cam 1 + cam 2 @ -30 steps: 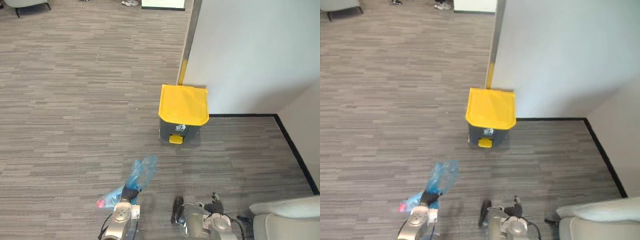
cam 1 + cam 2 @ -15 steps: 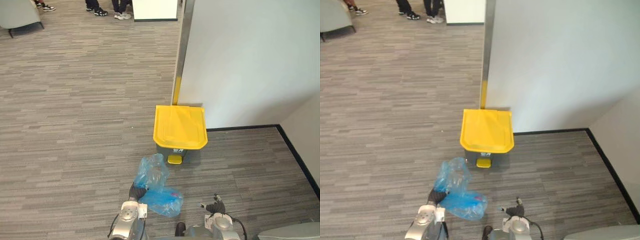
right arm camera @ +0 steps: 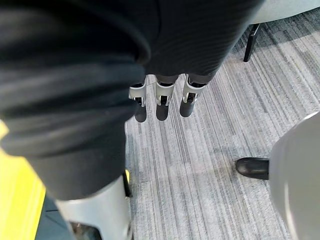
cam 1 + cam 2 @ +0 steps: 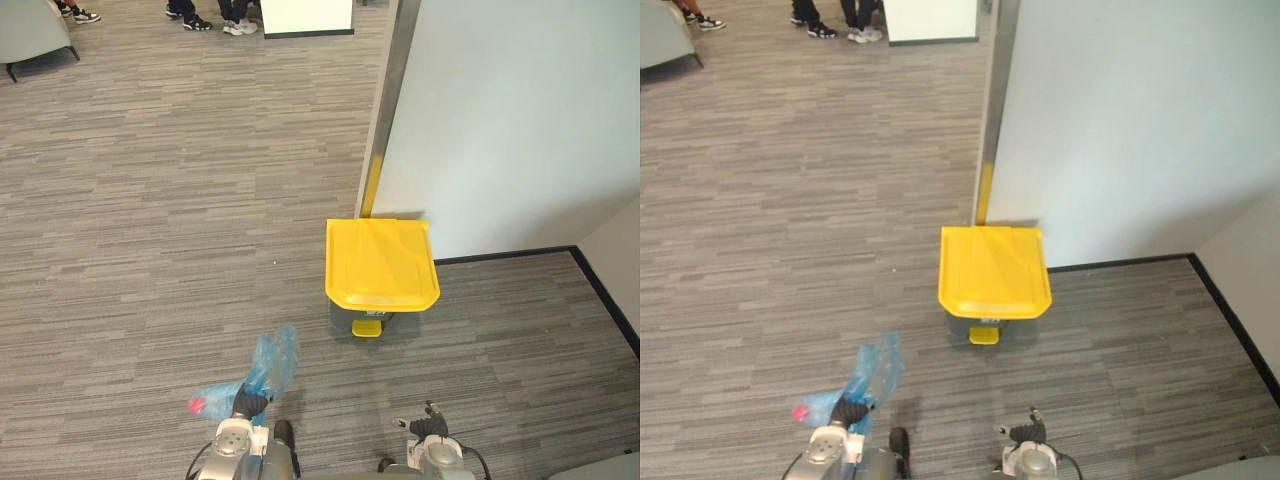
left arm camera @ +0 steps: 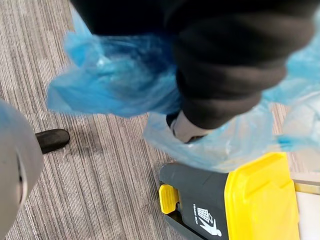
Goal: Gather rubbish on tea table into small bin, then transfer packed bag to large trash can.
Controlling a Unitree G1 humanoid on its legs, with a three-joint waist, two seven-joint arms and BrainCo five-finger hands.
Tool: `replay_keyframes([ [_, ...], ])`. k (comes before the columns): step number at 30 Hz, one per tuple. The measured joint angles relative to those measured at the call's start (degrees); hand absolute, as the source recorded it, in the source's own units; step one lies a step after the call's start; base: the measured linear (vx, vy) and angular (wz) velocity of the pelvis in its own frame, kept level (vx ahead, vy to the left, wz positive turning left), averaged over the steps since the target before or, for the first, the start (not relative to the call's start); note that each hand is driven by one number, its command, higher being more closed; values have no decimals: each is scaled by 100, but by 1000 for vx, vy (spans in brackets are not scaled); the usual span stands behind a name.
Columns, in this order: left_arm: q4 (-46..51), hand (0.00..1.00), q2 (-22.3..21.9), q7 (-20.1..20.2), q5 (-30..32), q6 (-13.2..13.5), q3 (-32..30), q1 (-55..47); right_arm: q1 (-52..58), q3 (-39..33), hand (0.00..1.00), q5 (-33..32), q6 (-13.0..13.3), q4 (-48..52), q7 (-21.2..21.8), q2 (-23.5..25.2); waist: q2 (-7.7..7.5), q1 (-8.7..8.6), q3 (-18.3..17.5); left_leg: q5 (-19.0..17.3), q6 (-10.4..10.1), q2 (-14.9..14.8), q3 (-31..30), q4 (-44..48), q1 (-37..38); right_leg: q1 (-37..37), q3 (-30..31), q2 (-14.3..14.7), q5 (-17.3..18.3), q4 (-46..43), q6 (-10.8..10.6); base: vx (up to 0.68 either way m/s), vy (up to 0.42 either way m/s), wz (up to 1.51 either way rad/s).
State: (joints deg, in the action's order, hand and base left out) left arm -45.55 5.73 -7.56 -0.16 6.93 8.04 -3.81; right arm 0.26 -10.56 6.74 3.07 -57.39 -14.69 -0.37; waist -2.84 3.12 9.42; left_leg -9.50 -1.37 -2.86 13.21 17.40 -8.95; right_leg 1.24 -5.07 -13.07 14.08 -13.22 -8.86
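Where the left eye view looks down: our left hand [image 4: 247, 403] is closed round a blue bag [image 4: 268, 362], low on our left. The large trash can [image 4: 382, 262] stands well apart, ahead and to the right against a white wall [image 4: 520, 120], with its yellow lid down.
Bag's axis, right eye view: long and slanted, from a red scrap [image 4: 798, 411] at its left end up to a loose flare nearer the can. We judge the flare to be the open end.
Left wrist view: plastic bunches round our curled fingers [image 5: 186, 131]. The can's grey front and yellow pedal [image 5: 169, 198] lie just past it.
Right wrist view: our right hand [image 3: 160, 102] hangs empty, fingers straight and loose, over carpet [image 3: 200, 165].
Step in hand: we judge it is carrying the bag to the can.
Doing it well: we should square up to the pedal, get the lid up first, hold the bag's heavy end lowermost, and let go only above the opening.
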Motion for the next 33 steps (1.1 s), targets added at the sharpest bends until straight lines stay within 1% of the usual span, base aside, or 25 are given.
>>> replay_keyframes([
  [1, 38, 100, -20, -2, 0, 1, -3, -29, 53, -29, 0, 0, -15, 8, 0, -35, 74, -15, 1, -120, -24, -18, -32, 92, 19, -146, 103, 14, 16, -434, -13, 123, 149, -26],
  [2, 53, 100, -43, -12, -5, -3, -5, -33, 81, -31, 0, 1, -17, 30, 4, -71, 62, -37, 59, -325, 9, -43, -23, 318, 18, -625, 258, -5, -40, -1584, 72, 90, 123, -12],
  [3, 101, 100, -18, -14, -5, -3, -7, -28, 100, -81, 0, -48, -12, 52, 12, -62, 77, -45, 60, -427, 38, -47, -39, 393, 129, -965, 290, -51, -239, -2373, 178, 168, 149, -3],
  [4, 193, 100, -17, -23, -6, -7, -26, -45, 165, -182, 0, -61, -3, 236, 11, -23, -17, -74, 156, -543, 108, -42, -49, 426, 326, -1388, 268, -156, -745, -3341, 253, 221, 117, 5],
  [5, 214, 100, 49, -72, -6, -13, -42, -42, 155, -252, 0, -51, 32, 292, 3, 38, -37, -89, 278, -703, 143, -77, -84, 493, 547, -1749, 225, -174, -807, -4039, 218, 244, 93, 7],
  [6, 214, 100, 71, -116, -6, -23, -52, -40, 162, -252, 0, -56, 51, 308, 7, 64, -94, -91, 283, -792, 149, -97, -132, 512, 666, -1877, 71, -163, -592, -4187, 301, 234, 70, 25],
  [8, 232, 100, -19, -113, -5, -24, -19, -4, 229, -291, 0, -54, 86, 481, 2, 90, -130, -107, 292, -1006, 172, -134, -326, 464, 934, -2213, -739, -138, -324, -3668, 310, 317, 34, 46],
  [9, 232, 100, -45, -112, -6, -25, -8, 9, 225, -311, 0, -57, 95, 491, 0, 89, -124, -115, 294, -1047, 167, -135, -381, 456, 968, -2273, -888, -95, -330, -3345, 312, 335, 10, 48],
  [10, 230, 100, -65, -106, -6, -25, -5, 64, 201, -399, 0, -60, 97, 502, 0, 110, -110, -126, 302, -1147, 144, -146, -483, 459, 1026, -2345, -1088, 52, -434, -2472, 298, 385, -26, 45],
  [11, 232, 100, -80, -100, -5, -22, -14, 124, 188, -472, 0, -62, 93, 495, 0, 119, -104, -131, 307, -1236, 118, -171, -535, 490, 1081, -2304, -1214, 204, -682, -1506, 304, 553, -114, 66],
  [12, 236, 100, -127, -103, -2, -6, -31, 230, 204, -583, 0, -65, 75, 473, 1, 112, -122, -130, 342, -1444, -42, -181, -625, 663, 1265, -2219, -1286, 429, -1291, -15, 286, 478, -111, 51],
  [13, 236, 100, -132, -102, -2, -4, -41, 249, 204, -615, 0, -64, 75, 475, 1, 114, -126, -130, 370, -1494, -81, -183, -629, 704, 1323, -2190, -1298, 457, -1346, 145, 316, 524, -151, 41],
  [14, 240, 100, -161, -103, 1, 0, -80, 286, 209, -686, 0, -65, 58, 479, 1, 104, -133, -123, 420, -1717, -220, -208, -648, 863, 1517, -2067, -1335, 540, -1442, 443, 584, 407, -120, 8],
  [15, 209, 100, -275, -101, 3, 2, -177, 314, 161, -733, 0, -65, 35, 507, 10, 22, 139, -90, 482, -1855, -321, -467, -771, 1046, 1613, -1902, -1432, 739, -1432, 232, 995, 590, -133, 9],
  [16, 237, 100, -298, -89, 5, 32, -200, 347, 160, -803, 0, -75, 52, 567, 19, 28, 203, -73, 508, -1762, -377, -534, -775, 1109, 1593, -1956, -1451, 735, -1208, -41, 911, 454, -88, 25],
  [17, 204, 100, -306, -77, 6, 75, -201, 392, 196, -1070, 0, -127, 55, 660, 23, 72, 123, -143, 598, -1577, -378, -433, -824, 1088, 1766, -1994, -1472, 564, -989, -652, 1069, 503, -114, 47],
  [18, 148, 100, -323, -105, 13, 66, -196, 392, 248, -1180, 0, -92, -39, 652, 18, 50, 105, -172, 581, -1460, -338, -486, -909, 1097, 1998, -1999, -1560, 422, -443, -1310, 1072, 389, -128, 44],
  [20, 149, 100, -407, -104, 11, 70, -207, 474, 244, -1067, 0, -63, -97, 665, 29, 22, 123, -95, 556, -1309, -434, -679, -873, 1362, 1874, -2072, -1626, 474, -171, -1529, 1087, 345, -151, -1],
  [23, 149, 100, -434, -94, 8, 67, -256, 543, 177, -959, 0, -75, -87, 698, 82, 40, 156, -87, 561, -1224, -531, -820, -722, 1323, 1717, -2123, -1695, 630, -236, -1280, 1180, 180, -69, -11],
  [25, 170, 100, -484, -59, 4, 68, -252, 550, 194, -936, 0, -177, -89, 679, 103, 35, 150, -101, 554, -1183, -605, -852, -658, 1249, 1808, -2008, -1741, 632, -239, -1189, 1177, 104, 29, 7],
  [28, 222, 100, -467, 37, 7, 71, -193, 495, 241, -805, 0, -238, -90, 675, 118, 40, 124, -112, 445, -1182, -609, -836, -550, 1017, 1885, -1865, -1836, 582, -381, -937, 1050, -13, 83, 22],
  [29, 247, 100, -393, 39, 4, 76, -194, 474, 240, -618, 0, -251, -91, 675, 124, 44, 139, -96, 389, -1181, -610, -803, -500, 926, 1831, -1900, -1836, 567, -480, -815, 983, -50, 85, 17],
  [30, 294, 100, -295, 40, 2, 75, -185, 401, 180, -309, 0, -314, -86, 696, 157, 48, 59, -95, 289, -1179, -614, -740, -479, 877, 1693, -1991, -1847, 491, -559, -746, 945, -45, 78, 20],
  [32, 411, 100, -194, 43, 0, 75, -186, 350, 121, 62, 0, -393, -82, 718, 237, 40, 81, -77, 254, -1179, -614, -641, -494, 825, 1471, -2182, -1860, 377, -618, -747, 874, -39, 44, 26],
  [33, 468, 100, -158, 46, -2, 76, -186, 354, 30, 200, 0, -472, -79, 743, 253, 18, 38, -71, 228, -1179, -614, -591, -513, 797, 1377, -2270, -1871, 308, -655, -747, 847, -36, 22, 23],
])
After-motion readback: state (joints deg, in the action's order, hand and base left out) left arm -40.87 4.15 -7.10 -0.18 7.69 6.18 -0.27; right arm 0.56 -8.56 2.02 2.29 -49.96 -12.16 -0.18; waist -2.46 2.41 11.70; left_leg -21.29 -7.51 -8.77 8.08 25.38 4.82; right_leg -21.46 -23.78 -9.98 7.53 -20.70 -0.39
